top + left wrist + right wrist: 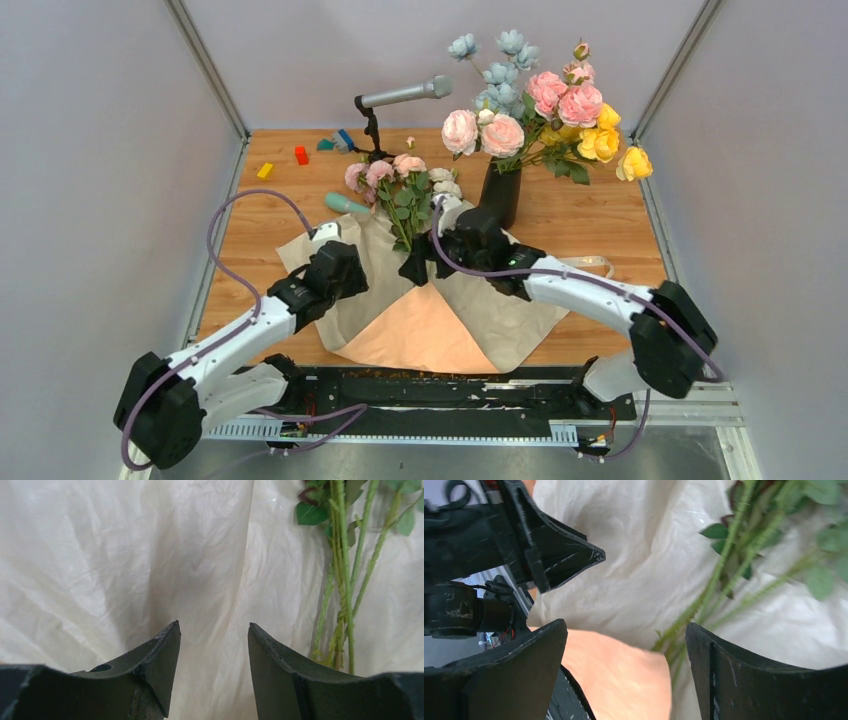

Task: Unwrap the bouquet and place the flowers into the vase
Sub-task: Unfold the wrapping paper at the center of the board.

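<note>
Found right gripper (626, 630) parted, nothing clamped — flower stems (719, 575) below jaws, pointed ahead | left gripper (214, 626) parted, empty — stems off right.

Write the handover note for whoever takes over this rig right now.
Left gripper: open, empty, over the paper beside the stems.
Right gripper: open, stem ends below its fingers, not clamped.
Done: paper folded up at its near corner, flowers lying on it.
Left: grip the stems, put the flowers into the vase, which already holds other blooms.
</note>
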### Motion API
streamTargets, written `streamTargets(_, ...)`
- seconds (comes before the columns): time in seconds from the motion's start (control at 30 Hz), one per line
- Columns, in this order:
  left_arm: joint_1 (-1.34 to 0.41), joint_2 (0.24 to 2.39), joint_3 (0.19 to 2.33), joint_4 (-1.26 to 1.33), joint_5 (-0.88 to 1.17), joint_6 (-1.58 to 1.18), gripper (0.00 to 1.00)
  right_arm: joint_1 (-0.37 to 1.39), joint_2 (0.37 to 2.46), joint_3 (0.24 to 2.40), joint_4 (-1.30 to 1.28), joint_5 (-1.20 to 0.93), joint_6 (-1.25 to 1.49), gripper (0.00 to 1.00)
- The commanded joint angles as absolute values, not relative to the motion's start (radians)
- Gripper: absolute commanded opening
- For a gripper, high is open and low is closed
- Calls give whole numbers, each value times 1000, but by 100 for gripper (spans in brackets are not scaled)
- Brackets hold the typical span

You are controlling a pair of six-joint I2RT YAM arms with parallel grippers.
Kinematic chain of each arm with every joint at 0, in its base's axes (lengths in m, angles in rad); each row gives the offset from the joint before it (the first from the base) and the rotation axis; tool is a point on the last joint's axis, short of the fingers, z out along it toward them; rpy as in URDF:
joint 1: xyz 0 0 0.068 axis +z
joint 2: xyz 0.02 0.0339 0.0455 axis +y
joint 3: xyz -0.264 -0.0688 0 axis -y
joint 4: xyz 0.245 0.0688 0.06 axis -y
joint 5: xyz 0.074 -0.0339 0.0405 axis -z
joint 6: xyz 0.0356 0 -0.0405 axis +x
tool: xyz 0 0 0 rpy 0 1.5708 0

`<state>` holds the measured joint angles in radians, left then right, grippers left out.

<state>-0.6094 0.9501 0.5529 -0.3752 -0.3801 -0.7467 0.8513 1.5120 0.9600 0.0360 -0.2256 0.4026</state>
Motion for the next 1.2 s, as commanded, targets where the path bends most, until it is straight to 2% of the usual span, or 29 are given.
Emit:
streamTargets(0.0, -582, 1030, 535, -254, -309, -766, 60, 787, 1326, 871, -84, -182, 323, 92)
streamTargets(0.23, -512, 1114, 472, -159, -231, -797, 60, 585, 1161, 734, -184, -353, 282, 99)
streamTargets(0.4, -476, 1122, 470, -193, -169, -764, 62, 520, 1099, 691, -219, -452, 264, 100)
streamTargets(0.53, -469, 1090, 616, -345, -107, -674, 73, 519, 1078, 688, -224, -530, 256, 100)
streamTargets(0.73, -461, 1082, 854, -565, -25, -498, 98, 521, 1065, 678, -203, -607, 249, 100)
streamTargets(1.0, -455, 1156, 1055, -680, 28, -250, 100, 541, 1033, 617, -154, -577, 283, 100)
streamTargets(1.17, -454, 1169, 1043, -634, -51, -168, 100, 551, 1029, 569, -104, -581, 289, 99)
